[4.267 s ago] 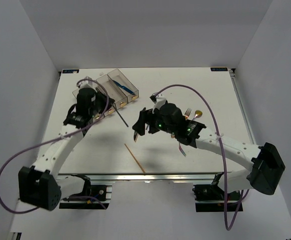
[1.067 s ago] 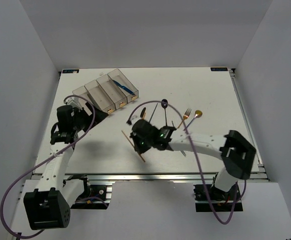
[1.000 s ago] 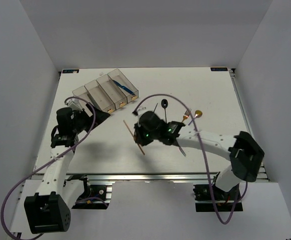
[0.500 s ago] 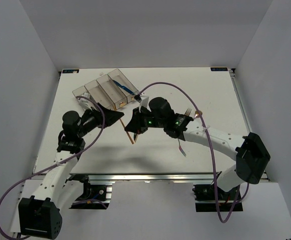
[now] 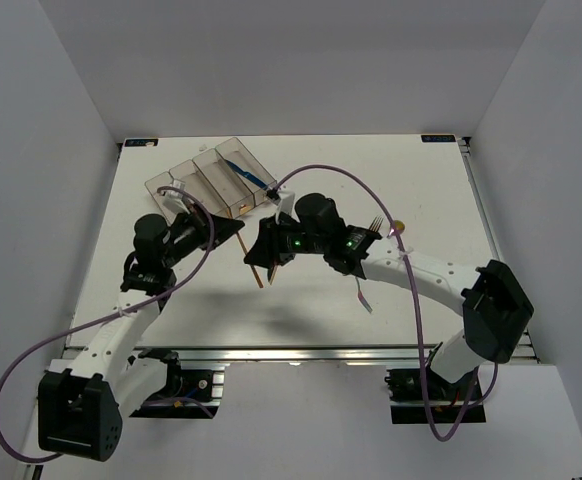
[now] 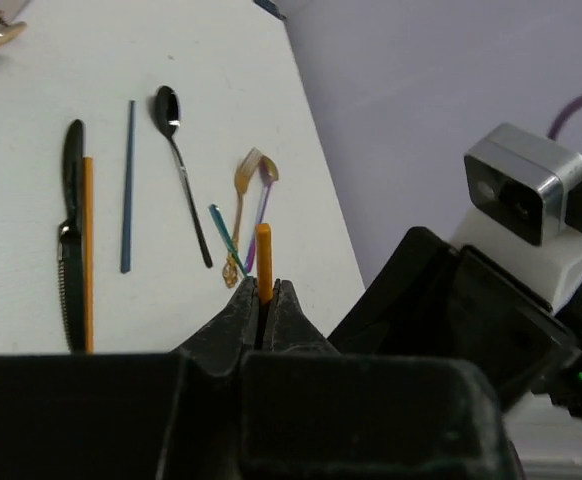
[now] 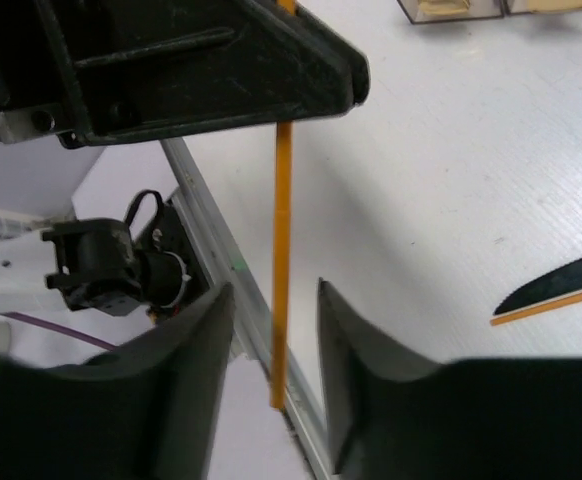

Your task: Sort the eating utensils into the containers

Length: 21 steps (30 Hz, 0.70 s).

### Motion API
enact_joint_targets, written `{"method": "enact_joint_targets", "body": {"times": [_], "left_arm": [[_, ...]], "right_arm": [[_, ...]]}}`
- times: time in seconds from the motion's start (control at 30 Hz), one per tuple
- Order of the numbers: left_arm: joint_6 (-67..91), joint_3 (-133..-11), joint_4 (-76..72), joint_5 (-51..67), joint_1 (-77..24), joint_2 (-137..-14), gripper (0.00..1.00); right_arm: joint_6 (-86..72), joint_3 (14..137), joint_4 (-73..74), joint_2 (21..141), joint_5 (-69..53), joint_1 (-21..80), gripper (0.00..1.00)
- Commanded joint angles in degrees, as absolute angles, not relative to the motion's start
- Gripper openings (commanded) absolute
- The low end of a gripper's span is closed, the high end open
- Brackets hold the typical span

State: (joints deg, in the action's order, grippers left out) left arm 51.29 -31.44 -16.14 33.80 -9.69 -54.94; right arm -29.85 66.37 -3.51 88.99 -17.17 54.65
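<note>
My left gripper [image 5: 239, 229] [image 6: 264, 286] is shut on the upper end of a wooden chopstick [image 5: 257, 272] [image 6: 263, 250], held above the table. My right gripper [image 5: 268, 257] [image 7: 276, 292] is open, one finger on each side of the chopstick's shaft [image 7: 282, 260] without touching it. On the table lie a black knife [image 6: 70, 230], a second wooden chopstick [image 6: 88, 250], a dark blue chopstick [image 6: 128, 185], a black spoon [image 6: 179, 165], a gold fork [image 6: 241, 195] and a purple-gold spoon [image 6: 262, 195]. The containers [image 5: 186, 178] stand at the back left; a blue knife [image 5: 249, 172] lies in the rightmost bin.
A silvery fork [image 5: 373, 222] and a gold spoon [image 5: 396, 225] lie behind the right arm. A small purple piece [image 5: 363, 298] lies near the front. The table's metal front rail [image 7: 221, 260] runs just below the chopstick's tip. The two wrists are close together.
The right gripper lifted the wooden chopstick off the front of the table and carried it up and left. The left gripper swung right and shut on its end. The right jaws now stand open.
</note>
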Motion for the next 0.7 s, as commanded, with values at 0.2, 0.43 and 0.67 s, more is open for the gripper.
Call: {"method": "enact_joint_targets", "body": {"times": [0.2, 0.43, 0.67], "left_arm": [[40.17, -56.75, 24.31, -10.7, -7.65, -70.64, 0.0], [35.07, -83.29, 36.02, -21.08, -0.18, -96.3, 0.0], [33.66, -105.87, 42.88, -26.54, 3.52, -115.21, 0.0]], "right_arm": [[-31.38, 60.39, -3.08, 79.72, -8.79, 47.12, 0.89], [-27.87, 55.73, -0.18, 74.71, -7.65, 44.65, 0.89], [-26.37, 53.09, -0.09, 72.25, -6.94, 44.21, 0.89]]}}
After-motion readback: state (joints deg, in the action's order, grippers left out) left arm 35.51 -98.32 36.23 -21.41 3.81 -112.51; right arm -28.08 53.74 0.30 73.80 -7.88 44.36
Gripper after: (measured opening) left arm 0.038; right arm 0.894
